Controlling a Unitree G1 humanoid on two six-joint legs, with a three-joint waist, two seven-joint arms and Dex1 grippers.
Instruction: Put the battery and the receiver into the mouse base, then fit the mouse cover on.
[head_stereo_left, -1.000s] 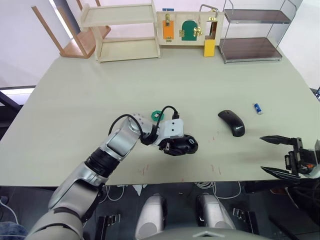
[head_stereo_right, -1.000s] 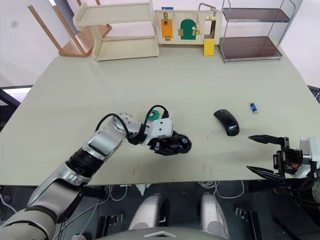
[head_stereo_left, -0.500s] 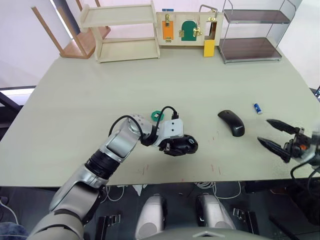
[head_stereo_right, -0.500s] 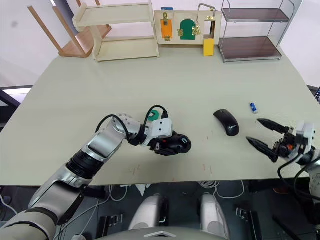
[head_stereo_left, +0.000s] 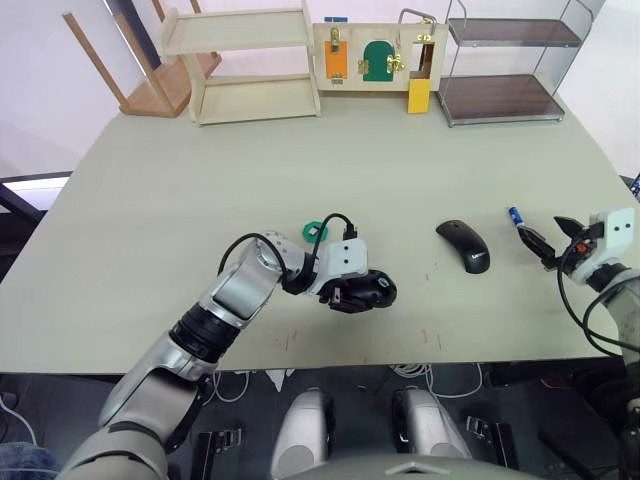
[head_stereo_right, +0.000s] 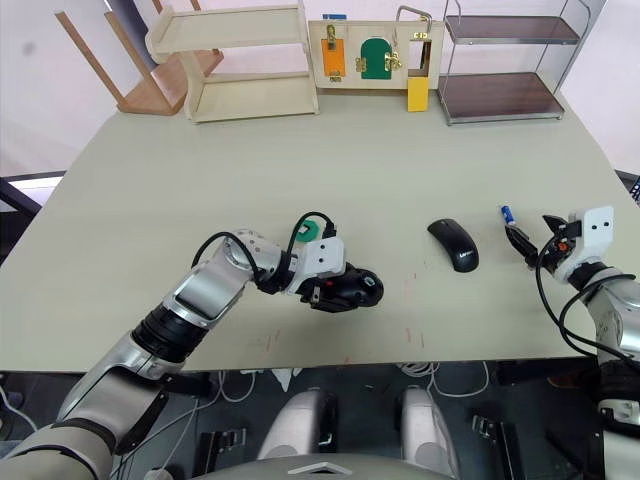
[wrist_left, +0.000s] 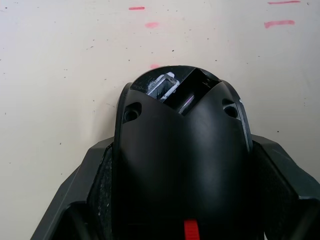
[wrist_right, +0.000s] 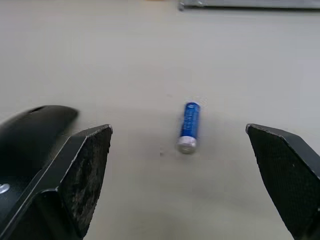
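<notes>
My left end effector (head_stereo_left: 362, 293) clamps the mouse base (wrist_left: 180, 150) mid-counter (head_stereo_left: 200, 190); right end effector (wrist_right: 185, 175) spread wide, near the battery (wrist_right: 189, 127) lying flat; mouse cover (head_stereo_left: 464, 245) between them.

The black oval mouse base with red parts (wrist_left: 180, 165) runs off the edge of the left wrist view, so its rear end is cut away, and the left gripper (wrist_left: 182, 200) with its two black fingers covers both flanks. From the head camera that base (head_stereo_left: 368, 291) is mostly tucked under the white wrist block, hollows too small to make out. The tiny dark-grey USB receiver can't be picked out for sure (there's a pale metal bit in the front hollow, can't tell what). The glossy black curved mouse cover (wrist_right: 30, 125) is blurred and half behind a finger of the right gripper (wrist_right: 192, 165) in its wrist view. The pale lettering on the cover (head_stereo_left: 464, 245) is unreadable.
</notes>
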